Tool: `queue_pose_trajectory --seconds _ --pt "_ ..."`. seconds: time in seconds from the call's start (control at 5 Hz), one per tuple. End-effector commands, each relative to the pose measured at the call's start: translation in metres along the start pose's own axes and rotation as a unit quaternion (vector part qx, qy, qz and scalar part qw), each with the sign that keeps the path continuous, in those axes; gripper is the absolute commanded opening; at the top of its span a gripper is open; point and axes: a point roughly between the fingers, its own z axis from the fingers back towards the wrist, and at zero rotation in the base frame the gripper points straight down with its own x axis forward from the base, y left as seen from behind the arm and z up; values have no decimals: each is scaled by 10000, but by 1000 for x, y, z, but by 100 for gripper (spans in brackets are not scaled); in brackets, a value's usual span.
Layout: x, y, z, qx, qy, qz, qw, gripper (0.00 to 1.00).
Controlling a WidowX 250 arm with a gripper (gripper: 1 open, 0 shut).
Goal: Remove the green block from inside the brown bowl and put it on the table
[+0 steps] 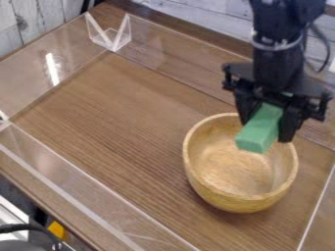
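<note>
- While the black gripper [272,118] hangs in the right half of the frame, pointing straight down, its two fingers are closed tight on the green block [262,128].
- One black finger [244,103] shows on the left side of the block and the other on its right, so the block is pinched between them.
- Held in the air and slightly tilted, the green block has its lower end toward the lower left, and its top is hidden between the fingers.
- Seen from this camera, the block's lower end sits above the far inner wall of the brown bowl [210,181], clear of the bowl's floor and not touching the wood.
- That round, light-brown wooden bowl stands in the lower right of the frame, upright on the table [118,118], with a thick rim and pale grain inside; nothing else lies in it.
- Rising from the gripper, the black robot arm [281,34] runs up and out through the top right edge of the frame.
- Filling most of the view, the table is a brown wood-grain surface stretching from the upper left to the lower right.
- Clear acrylic walls [66,54] line the table's edges, catching bright reflections along the left side and lower left; a clear bracket stands at the upper left corner.
- Behind the table, at the top of the frame, a pale wood-plank wall is just visible.
</note>
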Motion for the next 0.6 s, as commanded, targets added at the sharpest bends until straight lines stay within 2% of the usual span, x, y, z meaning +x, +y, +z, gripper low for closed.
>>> queue_pose_trajectory --seconds 0.0,0.2,0.4 --pt "17 15 28 -40 -392 -10 9992 0" --pt "24 41 32 27 -436 148 9989 0" --pt "31 53 32 167 -473 392 9980 0"
